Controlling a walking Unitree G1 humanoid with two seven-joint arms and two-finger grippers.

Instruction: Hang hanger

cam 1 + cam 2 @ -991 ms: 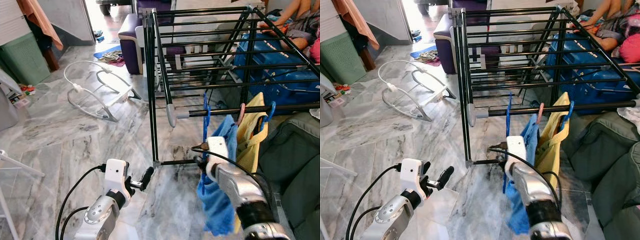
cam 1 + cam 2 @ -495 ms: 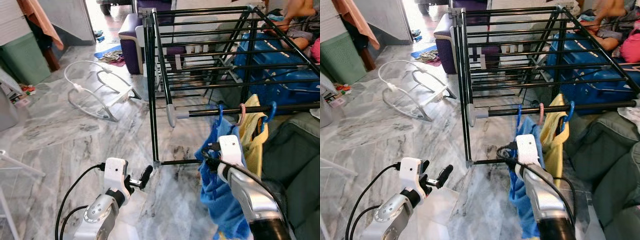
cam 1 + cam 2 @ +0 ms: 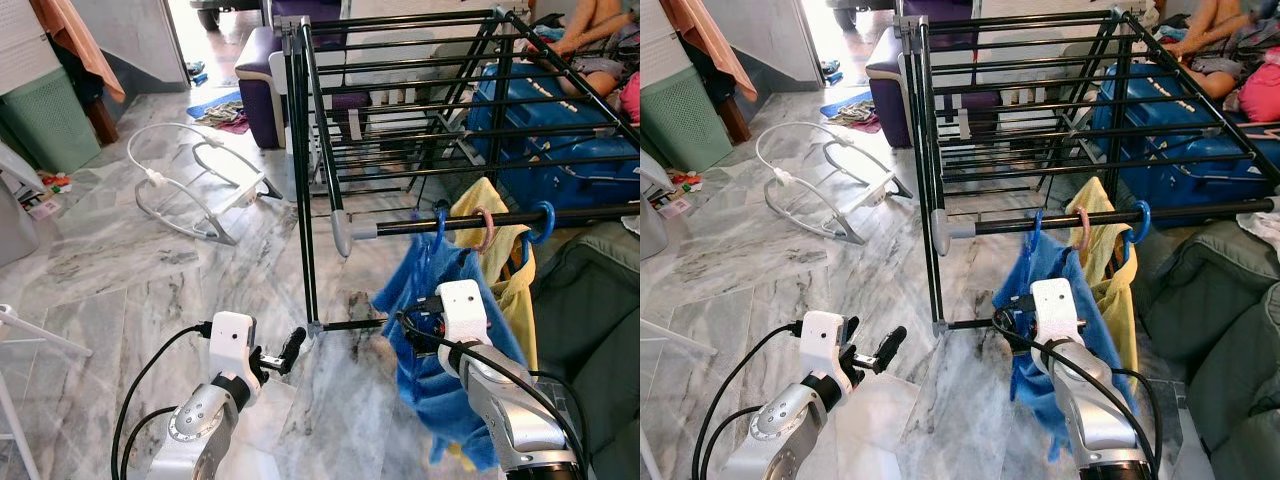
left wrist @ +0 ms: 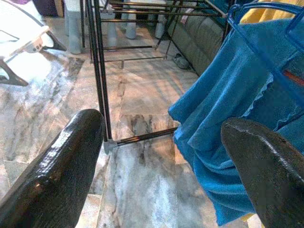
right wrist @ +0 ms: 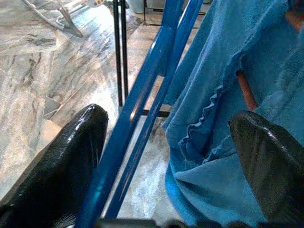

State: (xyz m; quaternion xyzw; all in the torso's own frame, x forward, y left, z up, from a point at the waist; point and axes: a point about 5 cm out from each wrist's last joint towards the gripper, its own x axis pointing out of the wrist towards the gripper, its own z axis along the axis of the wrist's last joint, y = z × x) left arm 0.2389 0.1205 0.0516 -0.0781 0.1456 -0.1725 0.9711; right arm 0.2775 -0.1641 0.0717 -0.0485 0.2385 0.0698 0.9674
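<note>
Seemingly hooked | blue hanger sat on rail | right gripper fingers spread around it | withdrawal could snag blue cloth, unhooking it

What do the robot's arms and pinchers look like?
Both arms are shiny silver tubes with black joints. Each wrist carries a white box with black cables looping out. The left gripper and right gripper each have two long, rounded black fingers.

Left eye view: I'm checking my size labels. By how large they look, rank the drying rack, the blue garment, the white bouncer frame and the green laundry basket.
Largest to smallest, as they look:
1. drying rack
2. blue garment
3. white bouncer frame
4. green laundry basket
Garment and frame look close; the garment hangs nearer the camera, so that order is unsure.
</note>
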